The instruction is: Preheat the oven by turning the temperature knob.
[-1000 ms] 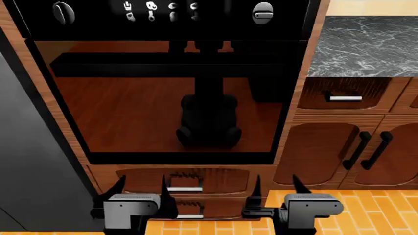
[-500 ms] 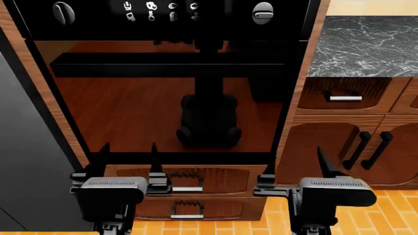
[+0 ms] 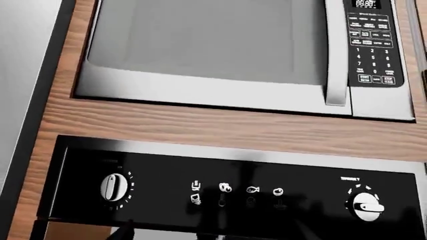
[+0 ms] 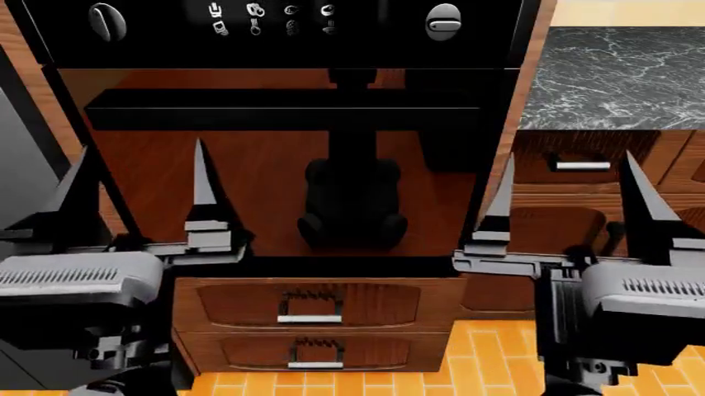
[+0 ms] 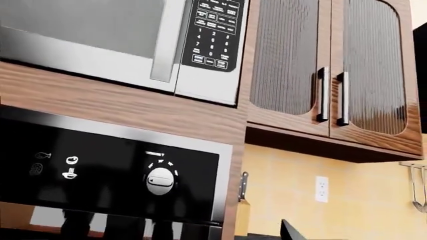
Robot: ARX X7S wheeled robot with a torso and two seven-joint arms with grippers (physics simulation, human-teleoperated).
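Observation:
The glossy black oven point(image 4: 276, 190) fills the head view, with its dark glass door and long bar handle point(image 4: 286, 111). The temperature knob point(image 4: 443, 22), with a level bar across its face, sits at the right end of the panel. It also shows in the left wrist view point(image 3: 365, 207) and the right wrist view point(image 5: 160, 180). A like knob point(image 4: 107, 21) with an upright bar is at the panel's left end. My left gripper point(image 4: 141, 165) and right gripper point(image 4: 567, 177) are both open and empty, fingers pointing up in front of the door, well below the panel.
A silver microwave point(image 3: 207, 45) is built in above the oven. Wooden drawers with silver pulls point(image 4: 314, 309) lie below the door. A marble counter point(image 4: 617, 74) and cabinets are to the right, glass-front wall cabinets point(image 5: 333, 70) above, and a dark grey panel point(image 4: 22, 165) to the left.
Both grippers have risen from in front of the drawers to in front of the oven door and now look larger. They stay open.

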